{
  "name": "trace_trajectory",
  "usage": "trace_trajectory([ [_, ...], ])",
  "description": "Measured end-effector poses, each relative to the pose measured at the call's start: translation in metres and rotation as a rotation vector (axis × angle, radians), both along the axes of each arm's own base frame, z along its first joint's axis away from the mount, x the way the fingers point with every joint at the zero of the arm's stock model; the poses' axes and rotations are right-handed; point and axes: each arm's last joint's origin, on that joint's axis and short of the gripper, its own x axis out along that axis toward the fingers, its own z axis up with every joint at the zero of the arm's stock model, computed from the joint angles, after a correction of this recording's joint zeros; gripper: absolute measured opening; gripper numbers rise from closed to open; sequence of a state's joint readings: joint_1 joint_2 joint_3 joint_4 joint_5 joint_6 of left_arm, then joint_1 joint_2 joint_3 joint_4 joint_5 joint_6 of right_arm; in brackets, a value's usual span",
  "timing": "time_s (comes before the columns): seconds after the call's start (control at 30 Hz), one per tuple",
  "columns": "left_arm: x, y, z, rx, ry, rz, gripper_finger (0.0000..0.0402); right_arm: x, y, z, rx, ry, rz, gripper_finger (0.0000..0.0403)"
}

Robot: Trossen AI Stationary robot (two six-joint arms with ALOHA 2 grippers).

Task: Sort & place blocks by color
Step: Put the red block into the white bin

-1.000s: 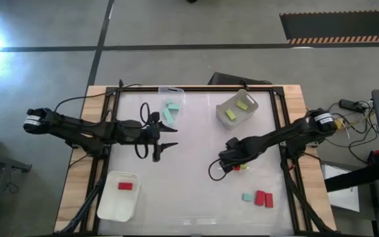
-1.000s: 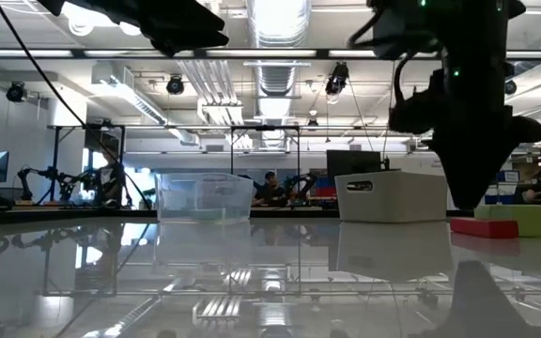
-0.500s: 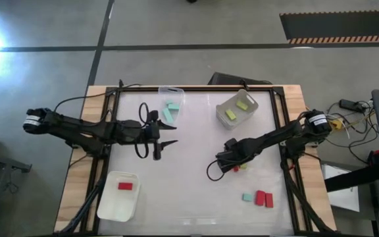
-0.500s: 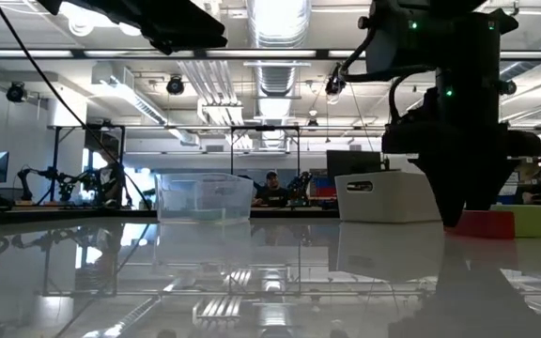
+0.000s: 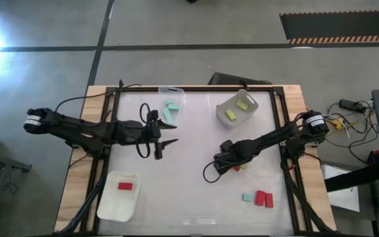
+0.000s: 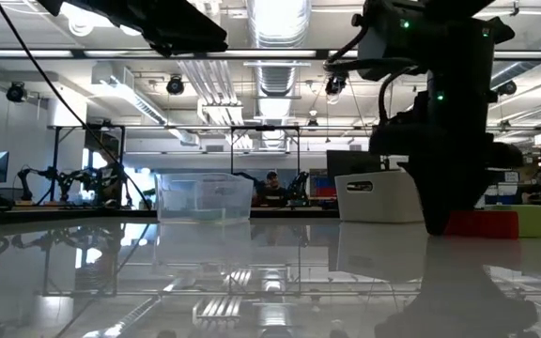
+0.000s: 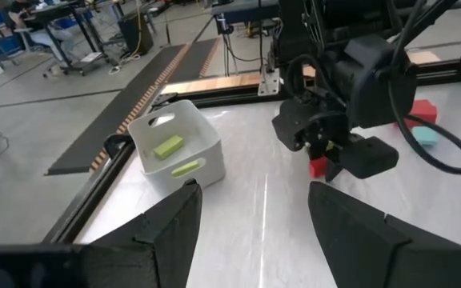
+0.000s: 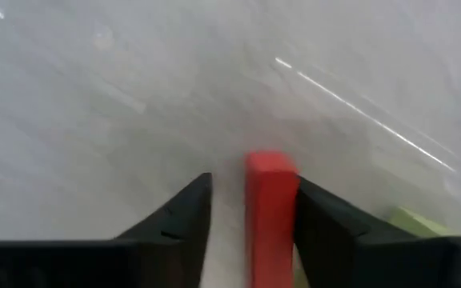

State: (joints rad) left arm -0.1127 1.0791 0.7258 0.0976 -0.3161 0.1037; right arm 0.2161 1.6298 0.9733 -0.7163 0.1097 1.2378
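Observation:
My right gripper (image 5: 231,164) points down at the table right of centre, open. Its fingers stand on either side of a red block (image 8: 272,208) lying flat on the table. A yellow-green block (image 8: 418,224) lies just beside it. My left gripper (image 7: 250,232) hovers open above the table's left half and holds nothing. More blocks lie sorted: a red one (image 5: 125,186) in the near-left tray, teal ones (image 5: 170,108) in the far clear tray, yellow-green ones (image 5: 237,108) in the white bin. My right gripper comes at the red block from above, its fingers along the block's two long sides. One finger (image 8: 326,232) stands right against a side (image 8: 293,212); a gap shows at the other finger (image 8: 178,228). I cannot tell whether it touches. The block rests on the table.
A teal block (image 5: 247,197) and two red blocks (image 5: 264,198) lie loose near the front right. The white bin (image 6: 388,195) and the clear tray (image 6: 205,197) stand at the far side. A black frame (image 5: 278,99) borders the white table top.
My right gripper has come down to the table around the red block, shifting a little toward the table's left edge. The red block and the yellow-green block beside it lie where they were.

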Motion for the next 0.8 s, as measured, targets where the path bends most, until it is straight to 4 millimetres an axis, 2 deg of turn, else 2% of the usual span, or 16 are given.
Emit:
trace_trajectory([
  [0.17, 0.003, 0.0, -0.004, -0.047, 0.006, 0.012, 0.0214, 0.005, -0.001, 0.011, -0.043, -0.095, 0.059, 0.0045],
  [0.3, 0.002, -0.001, -0.008, -0.096, 0.004, 0.022, 0.0214, 0.009, -0.001, 0.024, -0.091, -0.201, 0.164, 0.0043],
  [0.5, 0.002, -0.005, -0.011, -0.15, -0.015, 0.008, 0.0214, 0.017, -0.004, 0.057, -0.207, -0.451, 0.331, 0.0043],
  [0.67, 0.008, -0.013, -0.014, -0.175, -0.13, -0.071, 0.0214, 0.025, -0.002, 0.084, -0.356, -0.796, 0.503, 0.0043],
  [0.8, 0.015, -0.019, -0.029, -0.193, -0.166, -0.158, 0.0214, 0.027, 0.0, 0.09, -0.474, -1.074, 0.577, 0.0043],
])
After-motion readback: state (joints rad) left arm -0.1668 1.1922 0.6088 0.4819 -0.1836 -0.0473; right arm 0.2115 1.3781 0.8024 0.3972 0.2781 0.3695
